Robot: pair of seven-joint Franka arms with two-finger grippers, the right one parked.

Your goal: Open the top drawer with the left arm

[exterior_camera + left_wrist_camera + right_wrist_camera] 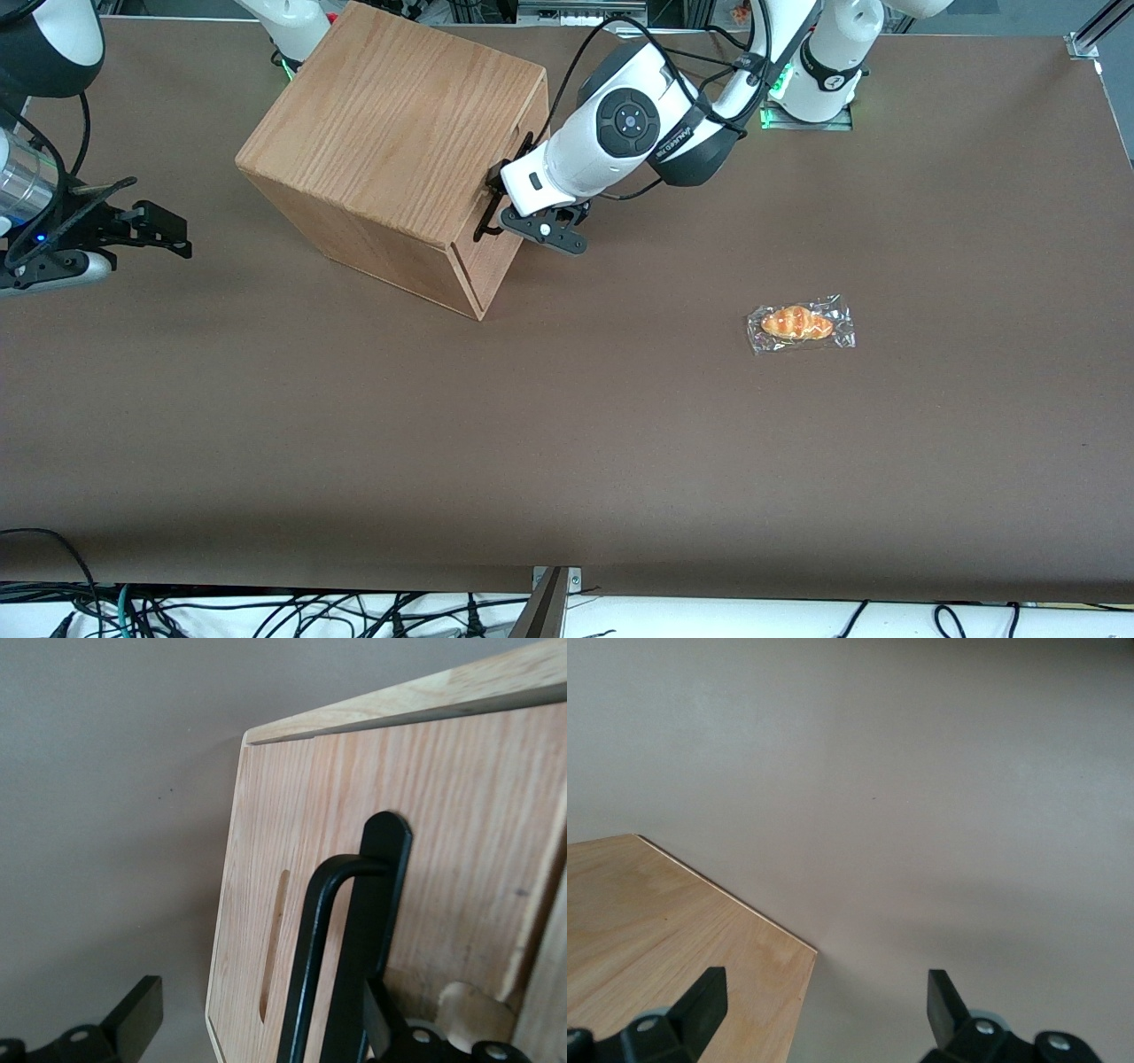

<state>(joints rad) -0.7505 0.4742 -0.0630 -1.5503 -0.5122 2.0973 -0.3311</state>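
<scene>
Though the gripper stands open astride the handle, the drawer sits shut in the cabinet; clamping and pulling remain.

Brown matte table is seen filling the frame. Black cables are tangled on a white strip along the lower edge.

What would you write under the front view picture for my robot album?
The left arm's gripper reaches the handle on the cabinet's drawer; a wrapped croissant lies nearby.
</scene>
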